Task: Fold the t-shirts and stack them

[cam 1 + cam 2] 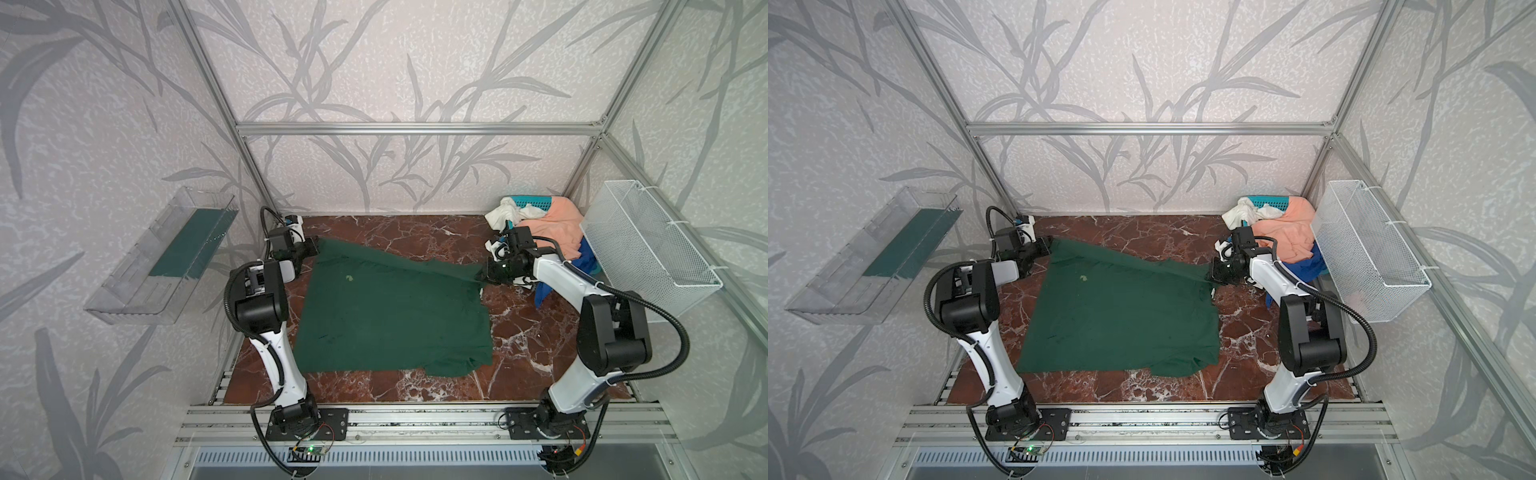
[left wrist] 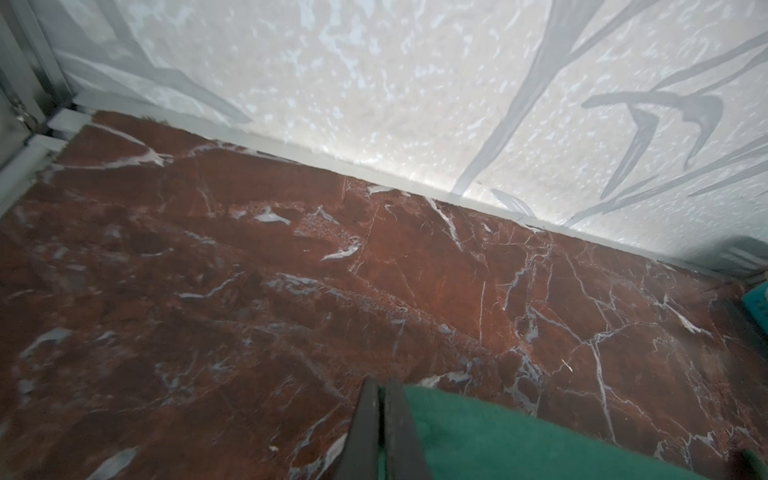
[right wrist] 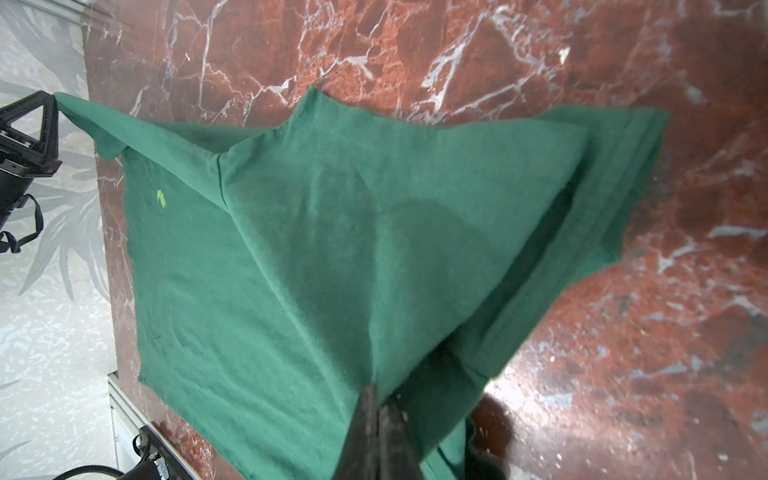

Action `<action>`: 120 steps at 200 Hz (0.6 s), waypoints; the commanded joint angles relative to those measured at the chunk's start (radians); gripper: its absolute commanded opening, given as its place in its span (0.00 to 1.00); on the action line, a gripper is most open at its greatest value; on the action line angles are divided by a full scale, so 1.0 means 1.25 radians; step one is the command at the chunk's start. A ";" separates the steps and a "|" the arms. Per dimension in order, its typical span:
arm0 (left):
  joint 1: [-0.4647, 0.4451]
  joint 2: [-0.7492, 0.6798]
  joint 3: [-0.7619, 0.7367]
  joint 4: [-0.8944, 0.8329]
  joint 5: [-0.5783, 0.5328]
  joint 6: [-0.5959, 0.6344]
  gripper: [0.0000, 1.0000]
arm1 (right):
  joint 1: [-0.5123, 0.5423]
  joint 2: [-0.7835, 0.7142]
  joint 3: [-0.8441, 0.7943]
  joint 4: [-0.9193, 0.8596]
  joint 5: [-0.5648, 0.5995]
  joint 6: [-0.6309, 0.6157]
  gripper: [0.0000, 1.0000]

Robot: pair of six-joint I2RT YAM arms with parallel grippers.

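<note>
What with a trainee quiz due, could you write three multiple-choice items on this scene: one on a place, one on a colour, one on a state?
1. Where does the pile of loose shirts lie?
A. at the far right corner of the table
B. in the table's middle
C. at its near left edge

2. What colour is the spread-out shirt?
A. white
B. dark green
C. peach

3. How do the claws stand?
A. both open above the cloth
B. both shut on the spread-out shirt
C. only one holds it

Answers:
1 A: both top views show the heap by the back wall on the right.
2 B: its cloth is dark green in every view.
3 B: the left claw and the right claw each pinch its edge, jaws together.
</note>
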 commanded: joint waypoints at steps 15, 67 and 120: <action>0.006 -0.089 -0.112 0.205 0.027 -0.050 0.00 | -0.002 -0.050 -0.028 -0.016 0.002 0.004 0.00; 0.006 -0.208 -0.372 0.483 -0.004 -0.133 0.27 | -0.002 -0.061 -0.050 -0.025 -0.014 -0.004 0.00; -0.036 -0.335 -0.444 0.344 -0.193 -0.160 0.58 | -0.002 -0.056 -0.071 -0.023 -0.023 -0.006 0.02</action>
